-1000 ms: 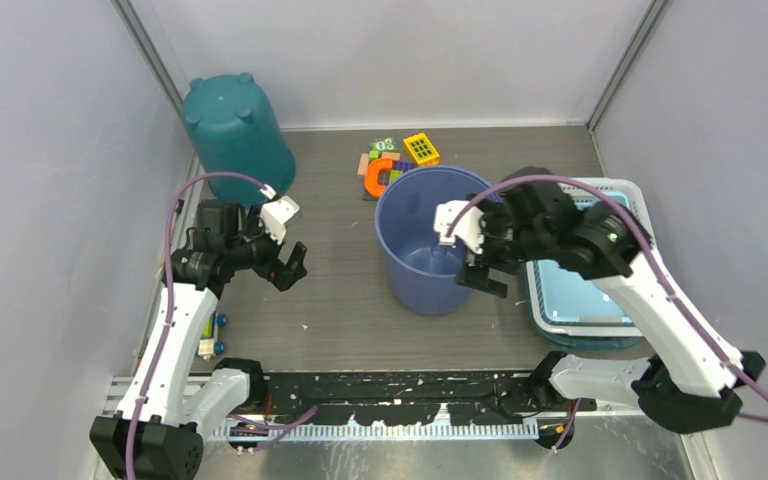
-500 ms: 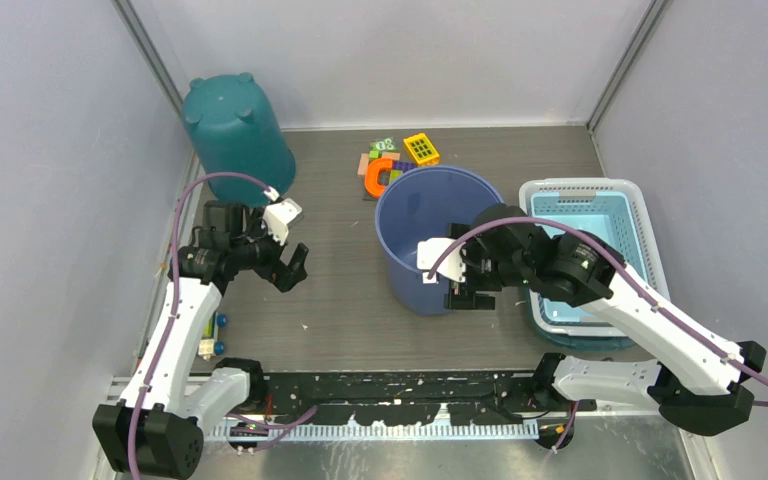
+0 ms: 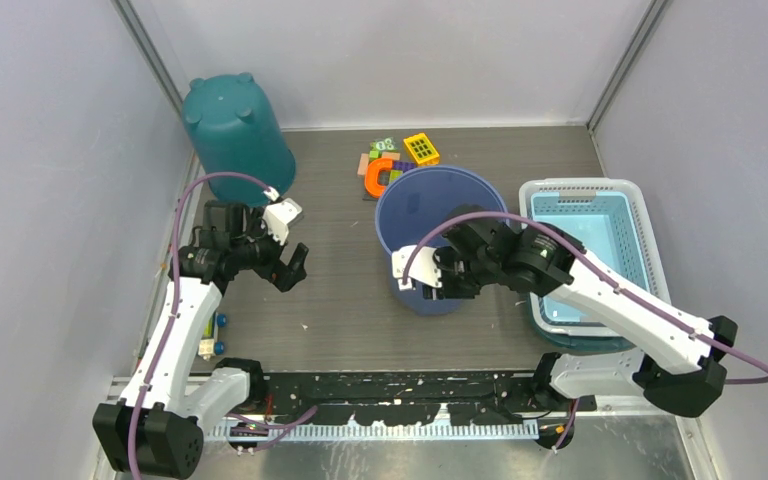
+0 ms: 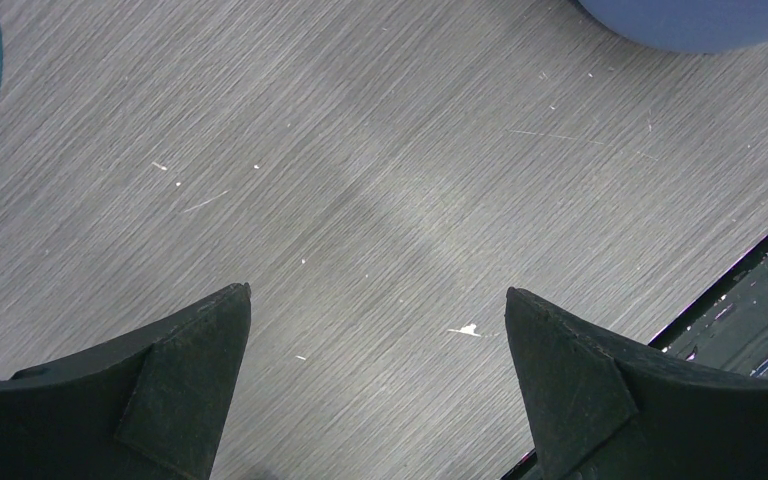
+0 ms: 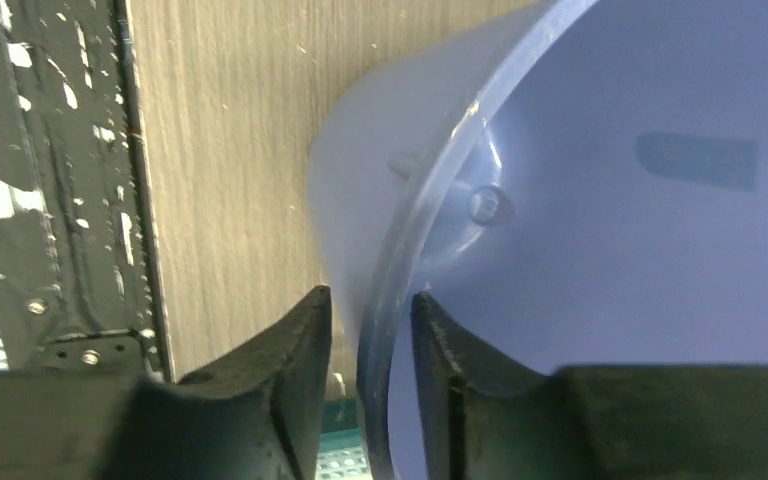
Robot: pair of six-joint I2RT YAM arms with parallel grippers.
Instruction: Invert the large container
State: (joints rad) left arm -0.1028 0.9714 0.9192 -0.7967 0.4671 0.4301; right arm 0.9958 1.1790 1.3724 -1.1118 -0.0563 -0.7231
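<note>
The large container [image 3: 430, 205] is a blue bucket standing upright, mouth up, at the middle of the table. My right gripper [image 3: 438, 285] sits over its near rim. In the right wrist view the rim [image 5: 430, 195] runs between the fingers of the right gripper [image 5: 370, 293], one finger outside the wall and one inside. The jaws stand narrow, and a thin gap still shows on the outer side. My left gripper [image 3: 293, 268] hovers open over bare table left of the bucket. The left wrist view has nothing between the fingers of the left gripper [image 4: 378, 292], and the bucket's base [image 4: 690, 15] shows at top right.
A teal bucket [image 3: 237, 130] stands upside down at the back left. Several small toys [image 3: 392, 160] lie behind the blue bucket. A light blue basket [image 3: 585, 225] sits close on its right. A small toy [image 3: 215, 335] lies by the left arm, and a black rail [image 3: 390, 385] runs along the front edge.
My right arm has swung left and down onto the bucket's near rim, and its jaws have narrowed around the wall. The left arm has barely moved.
</note>
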